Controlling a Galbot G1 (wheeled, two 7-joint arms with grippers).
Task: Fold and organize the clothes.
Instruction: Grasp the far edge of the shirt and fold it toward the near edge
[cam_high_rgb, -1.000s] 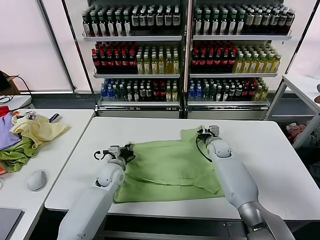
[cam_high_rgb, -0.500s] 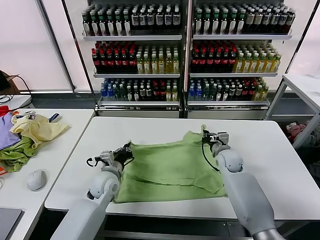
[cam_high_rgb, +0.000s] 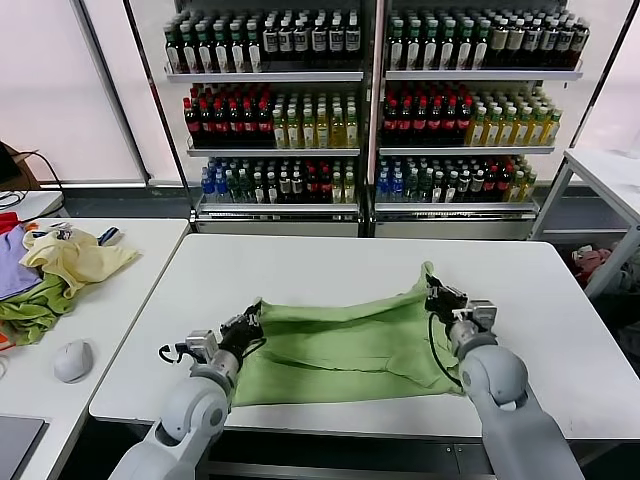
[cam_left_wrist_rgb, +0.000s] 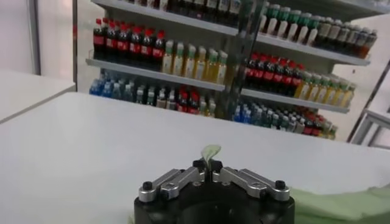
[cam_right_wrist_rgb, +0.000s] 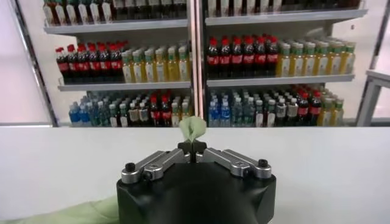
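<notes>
The light green polo shirt (cam_high_rgb: 335, 340) lies partly folded on the white table (cam_high_rgb: 300, 265), its far edge lifted between my two grippers. My left gripper (cam_high_rgb: 247, 322) is shut on the shirt's far left corner; a sliver of green fabric (cam_left_wrist_rgb: 210, 151) pokes out between its closed fingertips. My right gripper (cam_high_rgb: 436, 292) is shut on the far right corner, with a tuft of green cloth (cam_right_wrist_rgb: 193, 127) pinched in it. Both grippers hold the cloth well above the table, over the shirt's near half. The collar and chest graphic are hidden.
A heap of pale yellow, green and purple garments (cam_high_rgb: 50, 270) lies on the side table at the left, with a computer mouse (cam_high_rgb: 73, 360) near it. Shelves of bottles (cam_high_rgb: 370, 100) stand behind the table. Another white table (cam_high_rgb: 605, 170) is at the far right.
Both grippers have pulled the shirt's far edge toward me, the right one also moving right. The cloth between them is drawn tauter and folds over the near half.
</notes>
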